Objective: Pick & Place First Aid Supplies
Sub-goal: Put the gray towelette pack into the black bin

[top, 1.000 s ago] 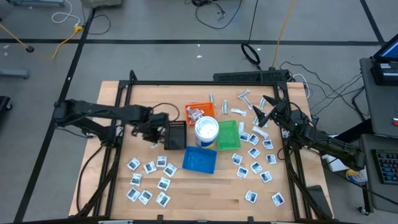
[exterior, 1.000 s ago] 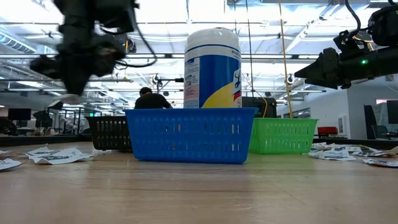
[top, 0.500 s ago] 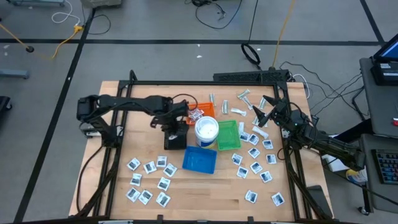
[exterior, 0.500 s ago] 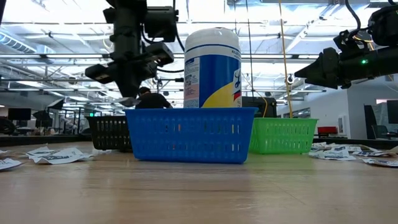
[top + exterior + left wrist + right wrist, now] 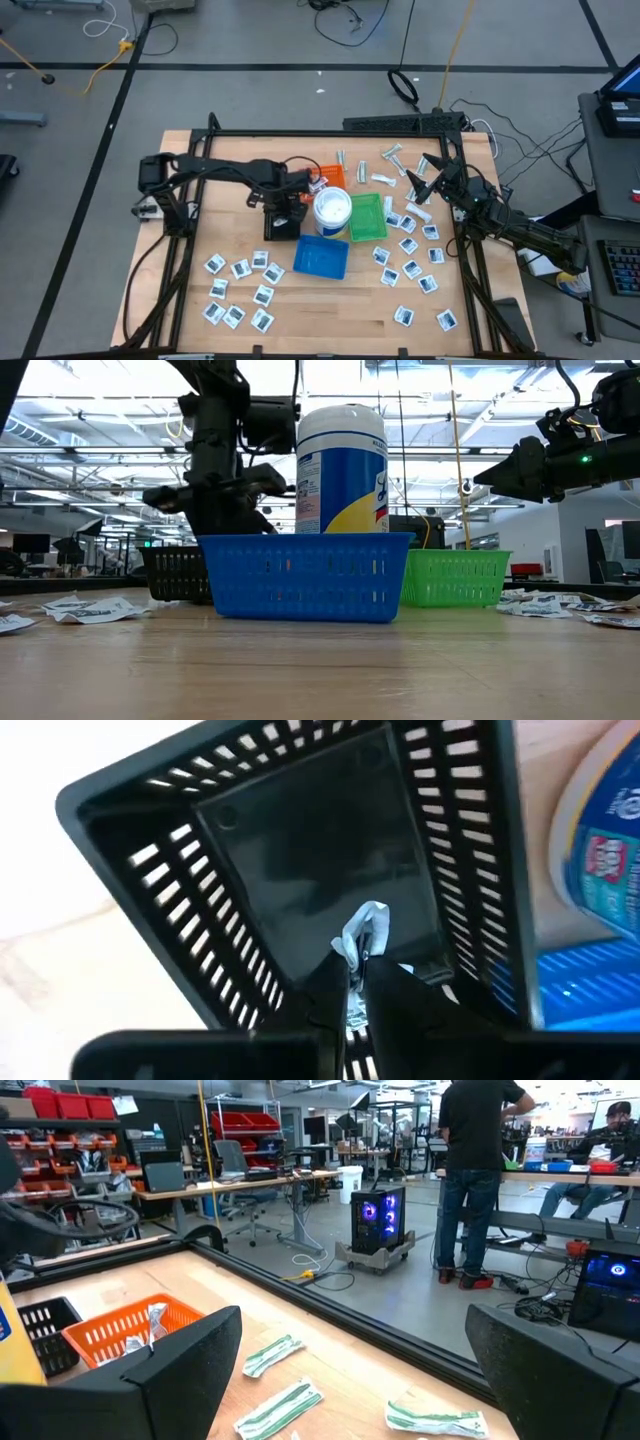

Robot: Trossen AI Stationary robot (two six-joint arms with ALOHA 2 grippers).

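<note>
The black tray (image 5: 300, 850) is open from above; its slatted walls enclose the sides, and the white tub (image 5: 332, 208) crowds it on one side.

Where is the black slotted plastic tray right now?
From above, the black slotted plastic tray sits left of the white round tub, directly beneath the left hand.

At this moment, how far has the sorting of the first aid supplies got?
Early on. Done: a few items lie in the orange tray. In hand: the left pincer holds a crumpled packet over the black tray, which looks empty. The right pincer waits open. Left: the loose packets scattered on both sides and the wrapped strips at the far edge.
</note>
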